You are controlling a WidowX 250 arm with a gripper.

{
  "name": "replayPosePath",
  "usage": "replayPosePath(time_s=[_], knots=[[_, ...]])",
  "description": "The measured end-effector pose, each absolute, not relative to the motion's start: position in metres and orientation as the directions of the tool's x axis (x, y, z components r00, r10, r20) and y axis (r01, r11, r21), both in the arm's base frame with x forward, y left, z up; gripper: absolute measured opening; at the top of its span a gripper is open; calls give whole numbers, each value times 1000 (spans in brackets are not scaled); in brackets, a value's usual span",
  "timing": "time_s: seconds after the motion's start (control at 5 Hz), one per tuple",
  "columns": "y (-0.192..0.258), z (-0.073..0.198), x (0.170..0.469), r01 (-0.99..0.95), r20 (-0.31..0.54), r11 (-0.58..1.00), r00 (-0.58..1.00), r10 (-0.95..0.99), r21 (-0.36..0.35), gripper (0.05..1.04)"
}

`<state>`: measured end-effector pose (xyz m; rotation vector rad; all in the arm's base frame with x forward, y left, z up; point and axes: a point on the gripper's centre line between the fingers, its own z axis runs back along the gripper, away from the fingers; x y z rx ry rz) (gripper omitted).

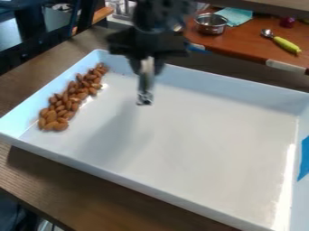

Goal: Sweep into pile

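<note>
Almonds [71, 98] line one tray wall [29, 112], well apart from the jaws.

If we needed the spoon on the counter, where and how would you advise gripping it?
I'd grip the green handle around its middle, from above, closing across its length: it lies uncovered, long and fairly thick, whereas the metal head is small and rounded.

The robot's arm [158, 16] was black, a thick, rounded column at the top centre of the frame, with small pale specks along its right side. Beneath it, a broad black section [147, 41] flared outward on both sides. Lower down, a pale grey strip [147, 67] showed between dark edges, above a slim, silvery end [144, 97] with black patches.
</note>
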<state>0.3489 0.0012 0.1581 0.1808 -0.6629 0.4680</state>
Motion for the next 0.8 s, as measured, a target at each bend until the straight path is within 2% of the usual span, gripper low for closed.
replayPosePath(time_s=[0.2, 0.4, 0.6, 0.8], knots=[[-51, 160, 344, -397, 668, 915, 699, 254, 68, 337], [-92, 150, 334, -353, 680, 931, 706, 196, 99, 337], [-116, 132, 328, -339, 673, 930, 722, 161, 141, 337], [-135, 127, 338, -356, 663, 922, 729, 172, 152, 338]])
